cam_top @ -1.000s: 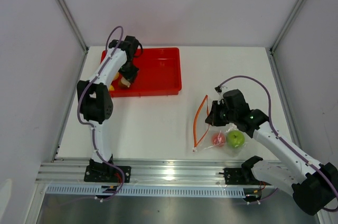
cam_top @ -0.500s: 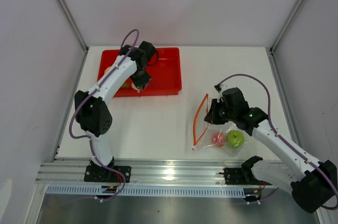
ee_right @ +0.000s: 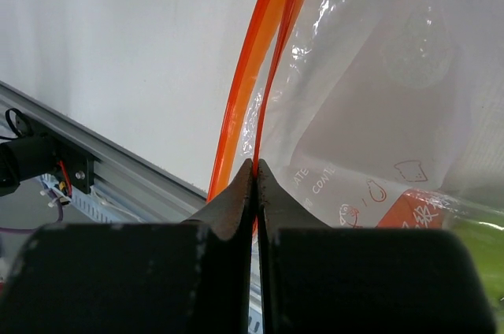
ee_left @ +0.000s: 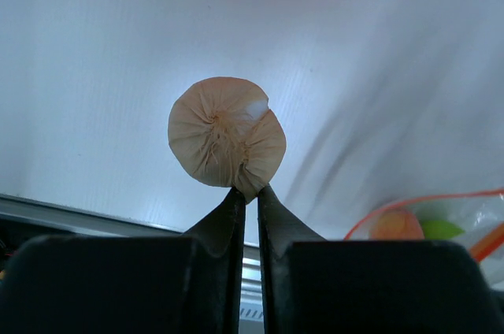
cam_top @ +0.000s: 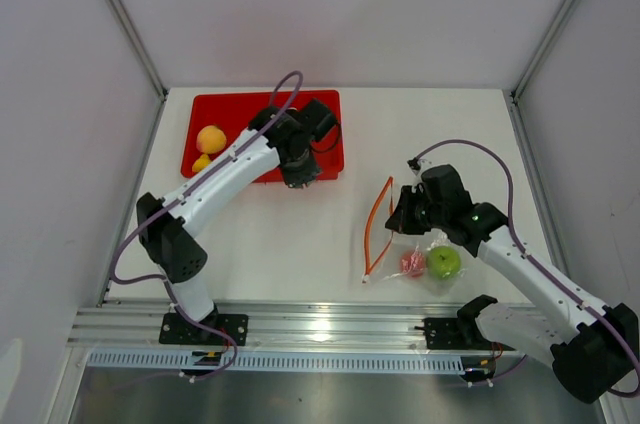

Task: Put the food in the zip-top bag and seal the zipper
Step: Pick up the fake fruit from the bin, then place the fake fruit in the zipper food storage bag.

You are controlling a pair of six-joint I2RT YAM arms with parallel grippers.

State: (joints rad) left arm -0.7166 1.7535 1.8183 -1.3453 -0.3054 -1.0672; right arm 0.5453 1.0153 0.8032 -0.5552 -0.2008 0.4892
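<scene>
left gripper: clamping down on the small brownish piece, jaws almost meeting on a pinch of its wrinkled lower edge; hanging over the table, just off the near edge of the red tray
small brownish piece: sitting right at the left fingertips and sticking out beyond them, round and creased, touching nothing else
right gripper: squeezing fully together on the zipper, gripping one orange-red lip between the fingertips
zipper: running straight out ahead of the right fingertips; the second lip bowing away just to one side of them, leaving the mouth gaping
zip-top bag: lying crinkled on the table beneath and beside the right gripper, hanging from the pinched lip
green apple: resting inside the bag, just on the near side of the right gripper
red-pink fruit: lying inside the bag just beside the apple, also close under the right gripper
peach: sitting in the tray's left end, well apart from the left gripper, off to its left
yellow piece: lying just beside the peach in the same end of the tray, equally far from the left gripper
</scene>
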